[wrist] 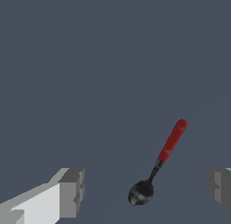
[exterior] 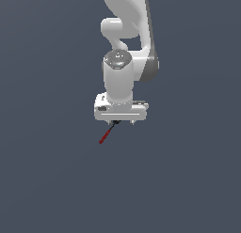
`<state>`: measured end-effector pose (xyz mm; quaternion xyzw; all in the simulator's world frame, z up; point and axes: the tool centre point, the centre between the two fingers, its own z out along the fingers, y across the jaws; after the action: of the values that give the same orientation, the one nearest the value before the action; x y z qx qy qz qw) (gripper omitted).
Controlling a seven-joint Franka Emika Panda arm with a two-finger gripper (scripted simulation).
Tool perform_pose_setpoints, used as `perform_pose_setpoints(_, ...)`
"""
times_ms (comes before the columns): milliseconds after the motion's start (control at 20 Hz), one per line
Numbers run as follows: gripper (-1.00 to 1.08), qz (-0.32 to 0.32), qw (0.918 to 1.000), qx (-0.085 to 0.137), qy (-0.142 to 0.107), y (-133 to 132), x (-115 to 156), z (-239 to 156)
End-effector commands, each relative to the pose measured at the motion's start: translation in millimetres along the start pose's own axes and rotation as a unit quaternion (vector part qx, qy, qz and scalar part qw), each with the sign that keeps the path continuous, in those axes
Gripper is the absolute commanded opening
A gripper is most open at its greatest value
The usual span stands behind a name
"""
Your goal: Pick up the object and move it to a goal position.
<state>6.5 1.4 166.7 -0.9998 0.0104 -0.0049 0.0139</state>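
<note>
The object (wrist: 172,141) is a small spoon with a red handle and a dark round bowl, lying on the flat grey floor (wrist: 90,60). In the wrist view its dark bowl sits between my two grey fingertips (wrist: 72,191), and the red handle points away at a slant. My gripper (wrist: 145,188) is open, with a wide gap and nothing touching the pads. In the exterior view the object (exterior: 105,135) shows as a thin red stick slanting down toward that view's left from under the white gripper (exterior: 121,122). Whether the fingers reach floor level I cannot tell.
The white arm (exterior: 124,34) rises behind the hand in the exterior view. Plain grey floor (exterior: 188,180) surrounds the object on all sides.
</note>
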Motion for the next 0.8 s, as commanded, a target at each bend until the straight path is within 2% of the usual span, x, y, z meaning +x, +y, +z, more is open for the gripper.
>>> perform_pose_setpoints(0, 1.00, 0.013, 0.9999, 0.000, 0.000, 2.9, -2.4, 6.5)
perform_pose_setpoints(350, 1.00, 0.084, 0.9965, -0.002, -0.002, 18.9, -17.0, 40.2)
perform_pose_setpoints(750, 1.00, 0.187, 0.9822, -0.009, -0.002, 44.1, -43.1, 85.1)
